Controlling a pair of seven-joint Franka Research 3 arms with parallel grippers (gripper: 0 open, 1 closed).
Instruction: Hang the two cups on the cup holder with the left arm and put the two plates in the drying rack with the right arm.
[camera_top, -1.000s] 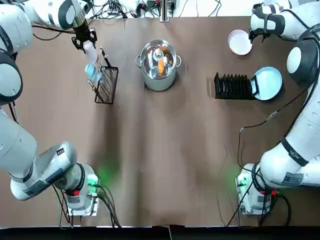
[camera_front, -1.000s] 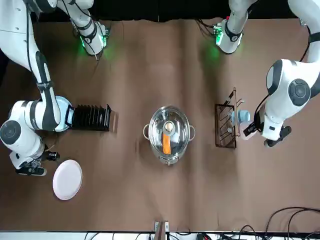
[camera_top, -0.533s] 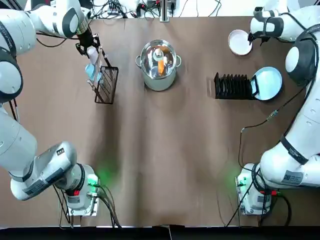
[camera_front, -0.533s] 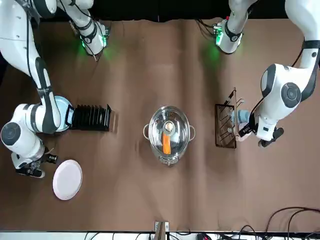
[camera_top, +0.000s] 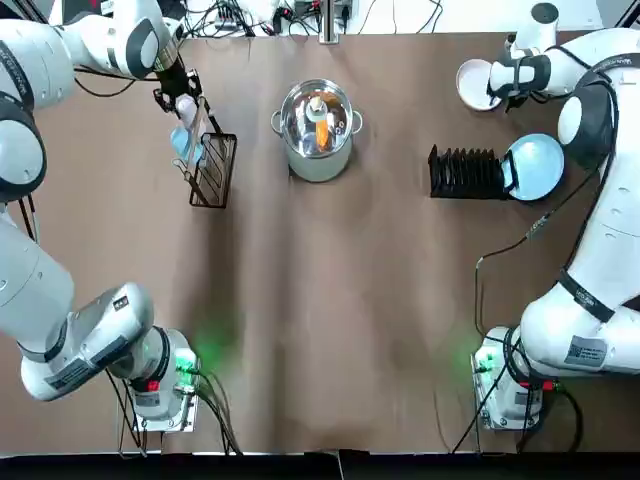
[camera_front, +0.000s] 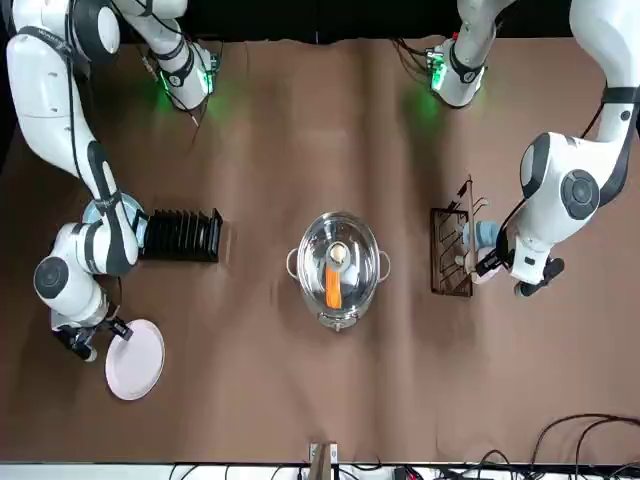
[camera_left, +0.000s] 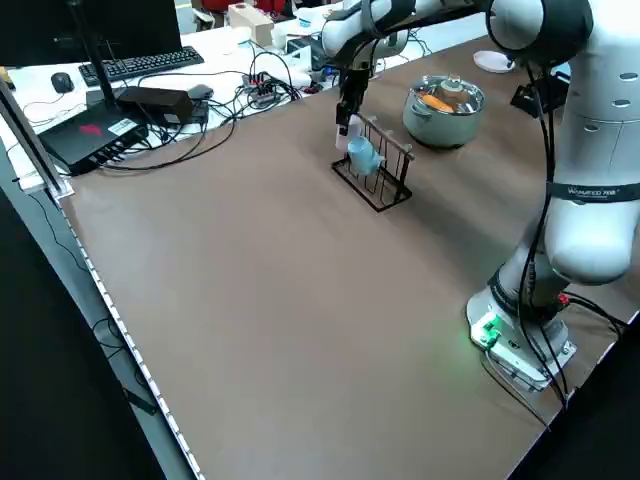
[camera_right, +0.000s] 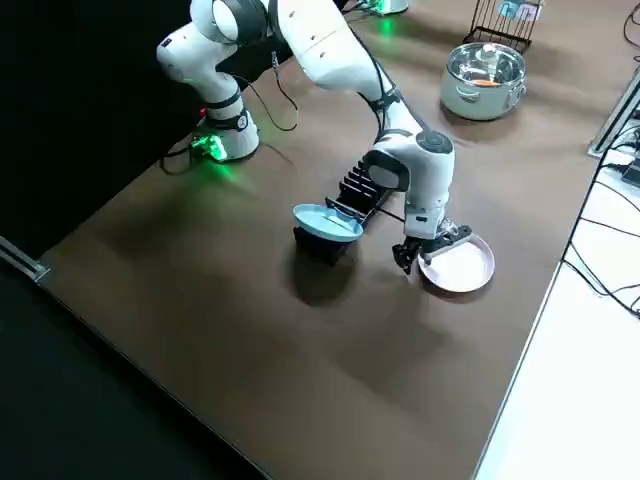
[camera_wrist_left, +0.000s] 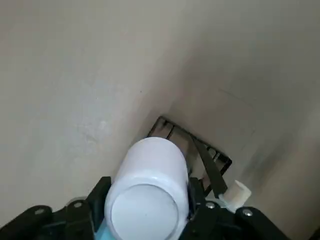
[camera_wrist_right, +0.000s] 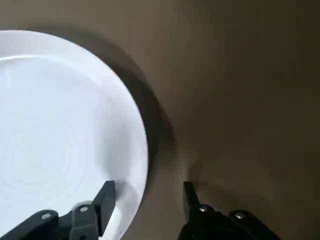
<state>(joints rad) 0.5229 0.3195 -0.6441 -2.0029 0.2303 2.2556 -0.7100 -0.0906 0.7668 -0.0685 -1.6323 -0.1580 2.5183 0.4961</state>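
Observation:
My left gripper is shut on the pale lilac-white cup, holding it against the far end of the cup holder. The light blue cup hangs on the holder's wooden bar. At the far right, my right gripper is open and low at the near rim of the white plate. One finger is over the plate's rim and the other over the table. The light blue plate rests at the right end of the drying rack.
A steel pot holding an orange item stands between the cup holder and the drying rack. Cables lie along the table's far edge. The arm bases sit at the near corners.
My right gripper has swung down to the white plate's rim. My left gripper has brought the pale cup a little closer to the holder's end.

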